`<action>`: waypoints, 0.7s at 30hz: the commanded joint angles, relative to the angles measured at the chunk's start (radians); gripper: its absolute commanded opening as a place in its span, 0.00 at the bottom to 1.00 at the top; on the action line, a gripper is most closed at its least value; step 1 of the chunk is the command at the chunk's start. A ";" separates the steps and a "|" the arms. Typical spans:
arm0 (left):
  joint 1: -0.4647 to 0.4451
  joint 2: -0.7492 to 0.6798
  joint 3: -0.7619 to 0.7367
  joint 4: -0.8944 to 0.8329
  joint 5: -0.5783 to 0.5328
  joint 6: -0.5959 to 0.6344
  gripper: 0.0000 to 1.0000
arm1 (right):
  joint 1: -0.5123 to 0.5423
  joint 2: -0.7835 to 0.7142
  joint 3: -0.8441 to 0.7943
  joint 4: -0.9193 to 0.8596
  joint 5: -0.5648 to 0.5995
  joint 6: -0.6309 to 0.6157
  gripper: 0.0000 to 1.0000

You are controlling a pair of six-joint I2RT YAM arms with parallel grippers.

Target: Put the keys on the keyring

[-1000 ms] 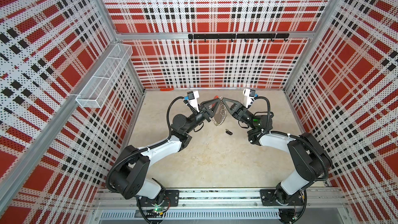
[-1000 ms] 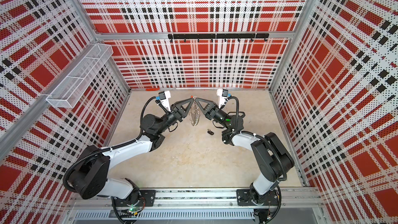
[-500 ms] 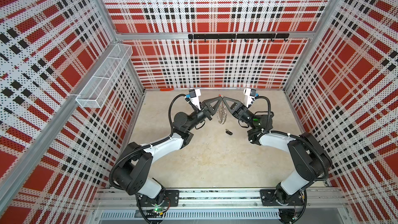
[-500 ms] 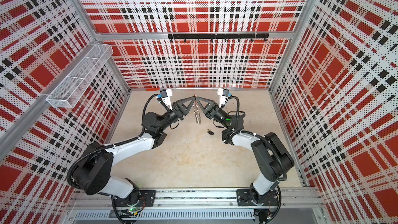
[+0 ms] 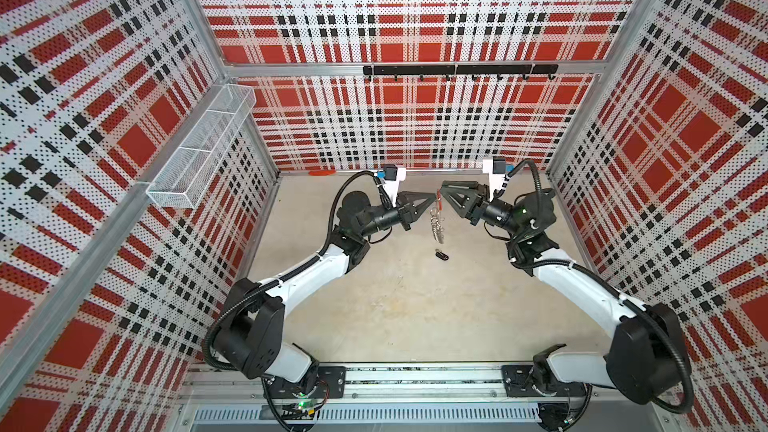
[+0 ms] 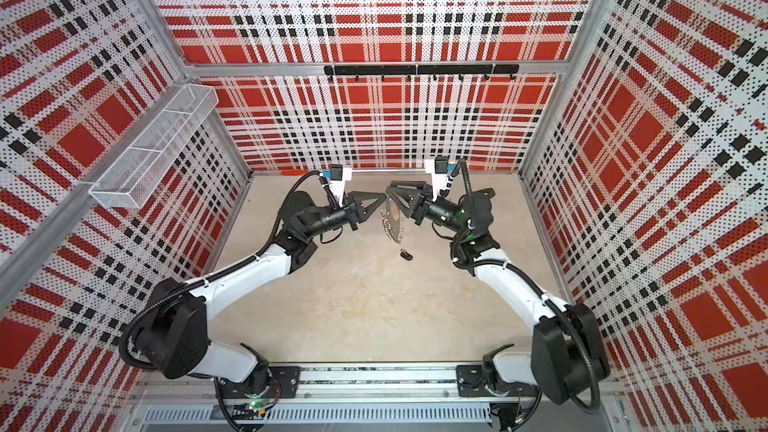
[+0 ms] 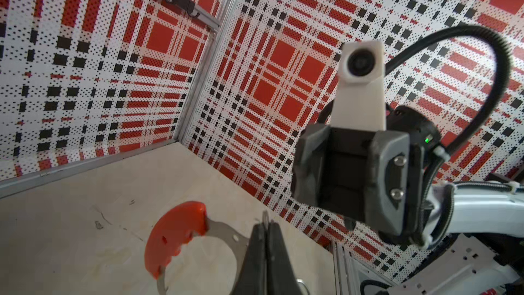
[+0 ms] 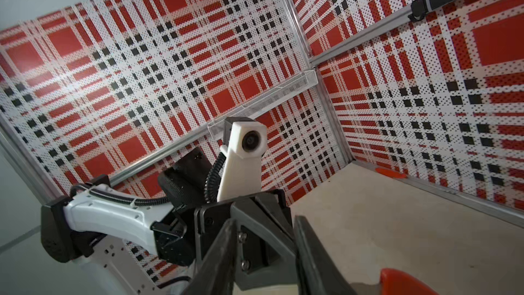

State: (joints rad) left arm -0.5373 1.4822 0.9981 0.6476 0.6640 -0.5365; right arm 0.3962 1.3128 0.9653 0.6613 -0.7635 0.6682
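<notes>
So the left end effector (image 5: 432, 197) pinched the keyring (image 5: 436, 220), and the right end effector (image 5: 444, 192) hung spread beside it. Best bet was holding the keyring steady and closing the right end effector on it.

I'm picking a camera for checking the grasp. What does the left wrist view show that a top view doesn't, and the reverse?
Only the left wrist view: the left gripper with its fingers shut on the keyring, on its grey band beside the red sleeve, and the right gripper head-on, fingers apart, nothing between them. Only a top view: the key fob lying on the floor, apart from both grippers, and the wire basket. Both: the keyring held up between the two grippers.
</notes>
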 commanded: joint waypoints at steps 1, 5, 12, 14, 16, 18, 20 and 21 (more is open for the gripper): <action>0.010 -0.049 0.044 -0.067 0.078 0.052 0.00 | -0.009 0.000 0.042 -0.307 -0.046 -0.218 0.37; 0.009 -0.068 0.055 -0.071 0.095 0.046 0.00 | -0.013 0.015 0.059 -0.349 -0.082 -0.238 0.36; 0.010 -0.082 0.065 -0.074 0.117 0.030 0.00 | -0.022 0.019 0.022 -0.288 -0.106 -0.198 0.31; 0.009 -0.082 0.069 -0.074 0.121 0.028 0.00 | -0.022 0.019 0.020 -0.269 -0.121 -0.184 0.29; 0.008 -0.080 0.073 -0.074 0.124 0.026 0.00 | -0.022 0.020 0.014 -0.249 -0.134 -0.168 0.26; 0.008 -0.080 0.074 -0.074 0.127 0.024 0.00 | -0.022 0.019 0.002 -0.220 -0.141 -0.145 0.21; 0.007 -0.079 0.073 -0.074 0.127 0.024 0.00 | -0.021 0.016 -0.003 -0.203 -0.145 -0.135 0.16; 0.007 -0.078 0.073 -0.074 0.127 0.026 0.00 | -0.020 0.017 -0.005 -0.198 -0.149 -0.130 0.15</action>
State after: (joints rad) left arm -0.5285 1.4349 1.0237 0.5339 0.7597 -0.5140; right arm 0.3809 1.3293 0.9775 0.4217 -0.8902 0.5232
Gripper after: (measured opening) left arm 0.047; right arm 0.160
